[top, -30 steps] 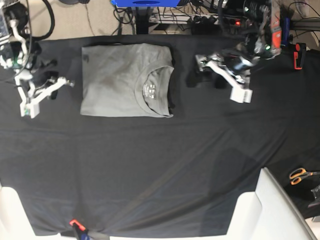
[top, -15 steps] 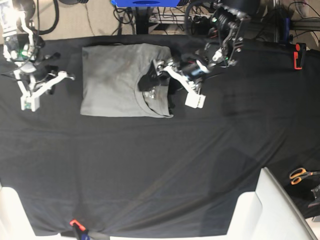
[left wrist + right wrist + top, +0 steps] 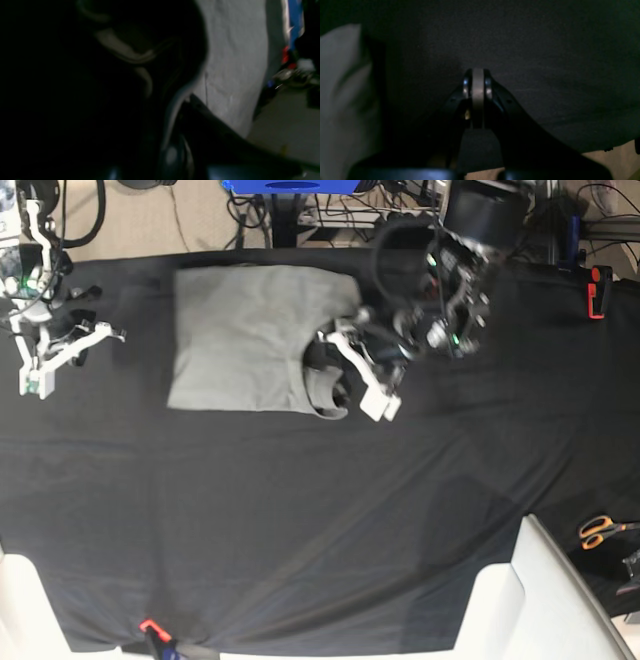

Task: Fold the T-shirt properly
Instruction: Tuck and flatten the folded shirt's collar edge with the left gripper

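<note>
Grey T-shirt [image 3: 240, 340] (soft cotton) folded roughly rectangular.

One T-shirt [image 3: 245, 335], two arms, seemingly one pair of scissors [image 3: 600, 530].

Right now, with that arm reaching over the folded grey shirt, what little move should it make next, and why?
Probably keep the left arm's fingers closed on the plain grey cotton T-shirt's collar end and carry it on. The shirt already lies as a folded rectangle on the black table cloth, but its collar edge looks rumpled where that arm has just gripped it.
</note>
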Controlling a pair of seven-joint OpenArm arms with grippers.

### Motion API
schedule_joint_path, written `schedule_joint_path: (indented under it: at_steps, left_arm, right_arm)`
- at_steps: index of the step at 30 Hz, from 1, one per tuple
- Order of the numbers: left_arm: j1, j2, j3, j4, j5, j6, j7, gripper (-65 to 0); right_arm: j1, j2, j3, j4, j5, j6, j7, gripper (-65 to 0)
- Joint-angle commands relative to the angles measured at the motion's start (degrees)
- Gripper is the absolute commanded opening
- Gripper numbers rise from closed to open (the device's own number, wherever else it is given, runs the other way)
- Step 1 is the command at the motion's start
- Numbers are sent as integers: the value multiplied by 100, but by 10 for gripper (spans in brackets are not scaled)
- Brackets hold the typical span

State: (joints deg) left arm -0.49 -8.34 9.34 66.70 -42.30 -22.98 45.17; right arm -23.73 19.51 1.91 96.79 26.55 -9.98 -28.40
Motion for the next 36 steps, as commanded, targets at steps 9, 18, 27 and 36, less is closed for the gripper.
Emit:
schedule_joint_path:
  at_steps: [9, 18, 27, 36]
  left_arm:
    - [-2074, -656, 1646, 350, 507, -71, 1404, -650]
    - [-3788, -217, 4943, -933, 736, -71, 613, -650]
    - [-4280, 381, 6376, -1531, 736, -71, -556, -650]
    - [-4307, 812, 6569, -1795, 903, -71, -829, -650]
  right_arm:
    - [118, 40, 15, 101, 40, 0, 119, -648]
    - [153, -302, 7, 127, 22, 0, 119, -648]
    - [153, -311, 33, 101, 14, 0, 119, -648]
    - [188, -311, 42, 83, 5, -9, 102, -648]
